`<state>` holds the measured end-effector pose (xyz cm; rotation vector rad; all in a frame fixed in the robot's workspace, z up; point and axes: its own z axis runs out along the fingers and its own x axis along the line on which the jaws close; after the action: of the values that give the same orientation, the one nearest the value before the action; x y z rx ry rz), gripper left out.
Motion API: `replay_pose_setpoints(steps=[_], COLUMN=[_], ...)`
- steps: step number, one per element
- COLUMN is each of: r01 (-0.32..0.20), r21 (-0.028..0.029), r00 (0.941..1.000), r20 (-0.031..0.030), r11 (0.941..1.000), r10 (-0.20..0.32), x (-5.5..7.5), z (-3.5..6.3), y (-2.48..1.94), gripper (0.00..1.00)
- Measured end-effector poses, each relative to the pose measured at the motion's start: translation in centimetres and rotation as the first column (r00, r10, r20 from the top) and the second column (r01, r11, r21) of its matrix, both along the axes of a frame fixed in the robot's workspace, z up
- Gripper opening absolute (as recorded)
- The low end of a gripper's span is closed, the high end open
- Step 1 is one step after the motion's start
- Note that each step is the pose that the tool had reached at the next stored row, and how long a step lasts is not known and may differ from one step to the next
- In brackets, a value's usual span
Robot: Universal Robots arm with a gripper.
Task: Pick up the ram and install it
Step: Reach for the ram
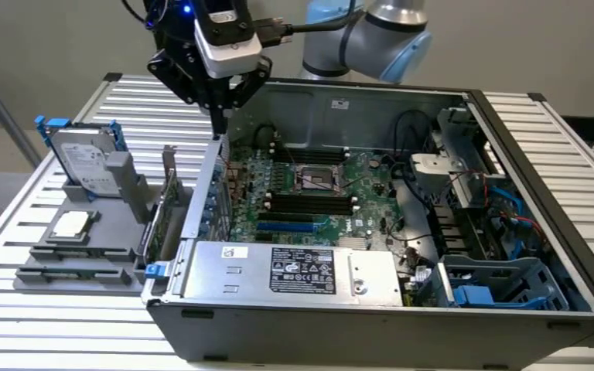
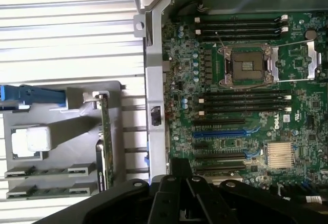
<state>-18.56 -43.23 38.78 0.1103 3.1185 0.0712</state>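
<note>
A Universal Robots arm hovers with its end effector (image 1: 217, 127) (image 2: 182, 183) pinched shut and holding nothing, right above the side wall (image 1: 209, 174) (image 2: 154, 80) of an opened computer case.

The risks from here look plain enough. A straight descent would likely drive the closed tips into that metal wall. Fingers left shut on arrival at the stick could knock it out of its holder rather than grip it. A path low over the grey tray (image 1: 121, 232) (image 2: 66, 142) could clip the upright expansion card (image 1: 170, 201) (image 2: 105, 131), which stands between the end effector and the target. A 2nd stick (image 1: 70, 276) (image 2: 48, 189) that looks the same sits just beside the target, so a sloppy approach might catch both. A tilted grip would later make seating in the memory slots (image 1: 308, 205) (image 2: 241, 103) difficult.

The ram (image 1: 78, 252) (image 2: 48, 172) stands upright in a holder on the tray on the counter (image 1: 49, 325), outside the case. It is well apart from the end effector, lower down and beyond the expansion card on the side away from the motherboard (image 1: 370, 174) (image 2: 230, 147).
</note>
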Motion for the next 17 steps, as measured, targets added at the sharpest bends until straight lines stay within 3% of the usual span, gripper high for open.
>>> replay_pose_setpoints(steps=[17], r01=[0.000], r21=[-0.0021], r00=[1.0000], r20=[-0.0007], r11=[1.0000], r10=[0.000], x=[-6.0], z=[-0.50], y=[-2.32], gripper=[0.11])
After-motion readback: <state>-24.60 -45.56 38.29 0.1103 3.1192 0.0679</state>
